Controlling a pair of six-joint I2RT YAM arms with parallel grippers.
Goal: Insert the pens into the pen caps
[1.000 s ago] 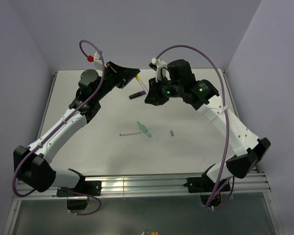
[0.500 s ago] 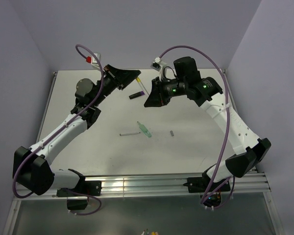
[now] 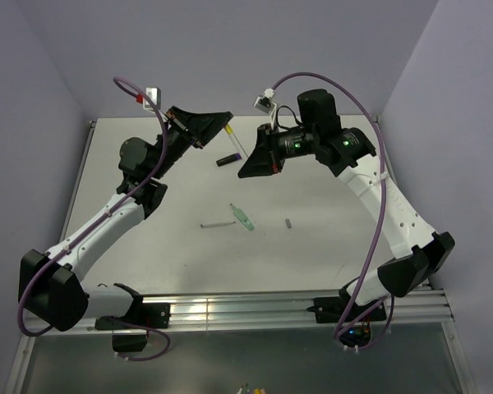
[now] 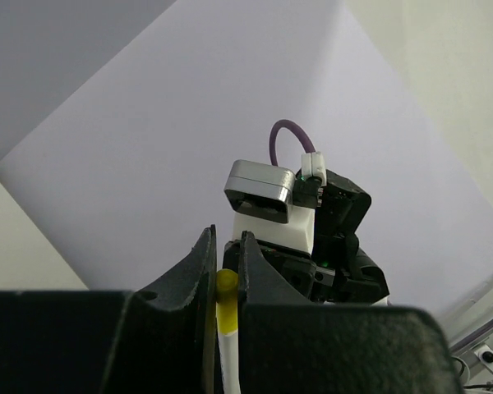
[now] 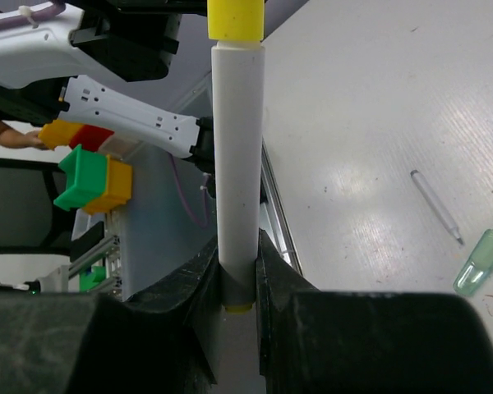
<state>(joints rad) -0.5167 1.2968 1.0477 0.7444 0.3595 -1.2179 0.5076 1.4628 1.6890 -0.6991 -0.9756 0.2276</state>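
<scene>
Clamping yellow cap [image 4: 226, 283] in left gripper [image 4: 226, 267] and pale pen [image 5: 237, 148] in right gripper [image 5: 237, 264], jaws tight on each, both aloft over far end of table [image 3: 329, 246], cap sitting on pen tip. Could jam or bend pen if pushed off-axis. Could slide pen through right fingers instead of seating. Could drop near black pen [image 3: 228, 159] if released too early.

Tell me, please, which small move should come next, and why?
Probably press the right gripper slightly toward the left gripper, along the pale pen: the yellow cap already sits on its end, both grippers shut, a seam showing.
</scene>
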